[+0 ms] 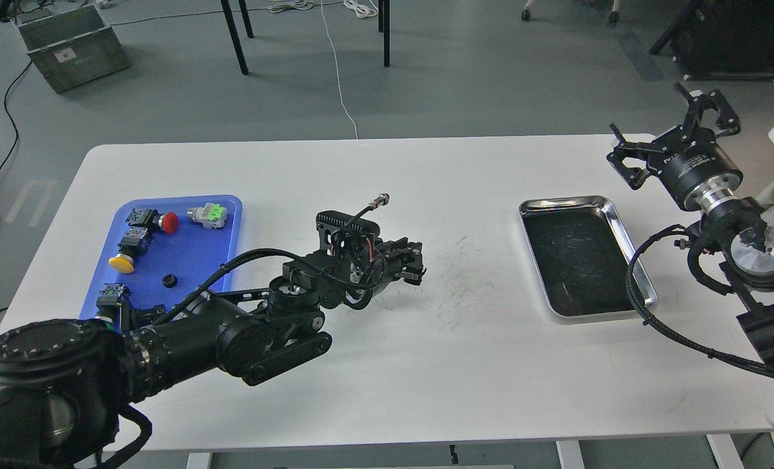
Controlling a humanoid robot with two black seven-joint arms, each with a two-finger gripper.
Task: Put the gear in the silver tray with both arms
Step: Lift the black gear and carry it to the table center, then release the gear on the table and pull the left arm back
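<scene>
Left gripper [413, 264] sits mid-table, grip unreadable; gear [169, 281] lies in the blue tray [227, 215]. Right gripper [677, 133] spread wide beyond the silver tray [621, 225]. Pickup's next, I'd say.

The left gripper [416, 264] is too dark to tell its fingers apart; right arm [752, 260] is cut off.

Bright, even daylight and sharp focus throughout. The white counter [374, 365] is nearly washed out. Soft shadows lie under the left arm [230, 332]. The silver tray [621, 221] rim gleams.
</scene>
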